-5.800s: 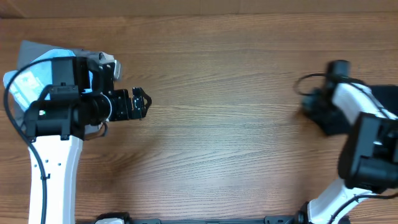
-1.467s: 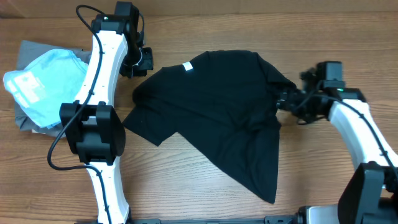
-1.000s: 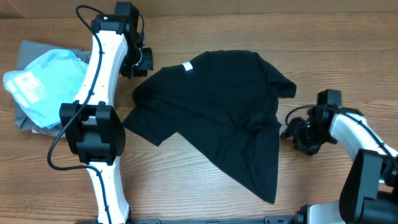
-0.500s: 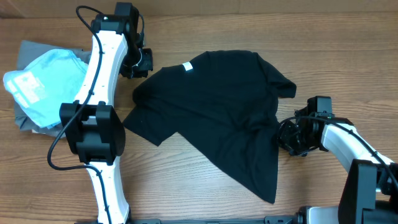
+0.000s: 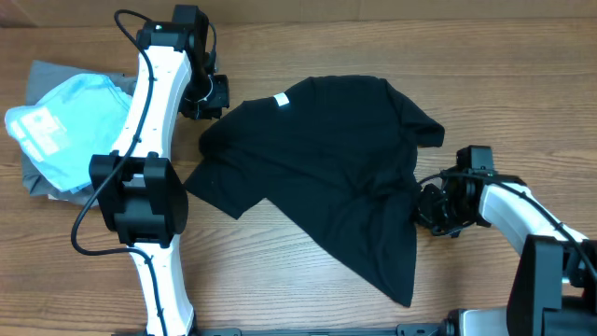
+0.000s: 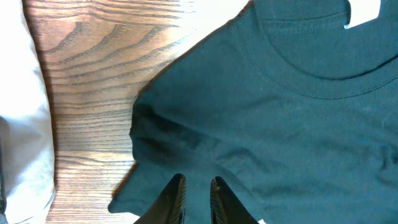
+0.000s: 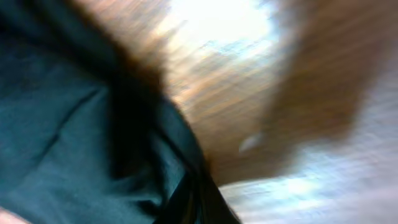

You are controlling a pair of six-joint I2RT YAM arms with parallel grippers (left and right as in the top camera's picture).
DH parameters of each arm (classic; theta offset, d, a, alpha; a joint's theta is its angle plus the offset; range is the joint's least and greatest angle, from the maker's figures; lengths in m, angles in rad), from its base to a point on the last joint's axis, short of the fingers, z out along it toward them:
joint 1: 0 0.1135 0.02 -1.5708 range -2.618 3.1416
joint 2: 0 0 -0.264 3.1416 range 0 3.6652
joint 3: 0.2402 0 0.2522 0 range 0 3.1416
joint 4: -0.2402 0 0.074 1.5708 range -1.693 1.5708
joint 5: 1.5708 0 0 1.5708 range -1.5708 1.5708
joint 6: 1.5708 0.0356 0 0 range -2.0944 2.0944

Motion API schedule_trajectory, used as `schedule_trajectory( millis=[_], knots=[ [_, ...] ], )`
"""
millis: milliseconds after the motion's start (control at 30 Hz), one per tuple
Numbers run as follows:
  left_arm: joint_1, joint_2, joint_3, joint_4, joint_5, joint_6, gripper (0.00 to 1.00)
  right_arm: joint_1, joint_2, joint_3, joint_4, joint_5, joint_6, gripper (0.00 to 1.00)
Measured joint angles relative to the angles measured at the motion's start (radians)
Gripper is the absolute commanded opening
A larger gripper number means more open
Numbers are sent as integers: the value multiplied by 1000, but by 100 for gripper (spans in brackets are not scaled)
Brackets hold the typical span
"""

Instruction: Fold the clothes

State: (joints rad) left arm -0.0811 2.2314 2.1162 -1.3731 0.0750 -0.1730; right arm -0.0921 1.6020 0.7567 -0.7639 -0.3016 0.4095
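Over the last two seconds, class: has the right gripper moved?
Yes: the right gripper left the sleeve of the black T-shirt, coming down to its side edge.

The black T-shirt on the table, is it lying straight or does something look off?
The black short-sleeved T-shirt lies askew and rumpled: white neck tag at the far edge, left of centre, hem trailing near right, creases bunched beside the right gripper.

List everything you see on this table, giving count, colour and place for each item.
T-shirt: one, black, spread rumpled across the table's middle.
tag: one, white, at the T-shirt's collar.
printed garment: one, light blue, left end, on the grey pile.
folded garments: count unclear, grey, under the blue one.
table: one, brown wood.
left gripper: one, black, over the T-shirt near its collar.
right gripper: one, black, closed at the T-shirt's opposite edge.
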Motion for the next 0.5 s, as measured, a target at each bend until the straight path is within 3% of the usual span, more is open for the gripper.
schedule_trajectory(
  millis=[200,400,500],
  knots=[
    [0,0,0,0,0,0,19,-17,18,68,-254,337,194,4],
    [0,0,0,0,1,0,19,-125,24,78,-294,524,314,4],
    [-2,0,0,15,50,39,25,-190,24,80,-293,555,331,4]
  ],
)
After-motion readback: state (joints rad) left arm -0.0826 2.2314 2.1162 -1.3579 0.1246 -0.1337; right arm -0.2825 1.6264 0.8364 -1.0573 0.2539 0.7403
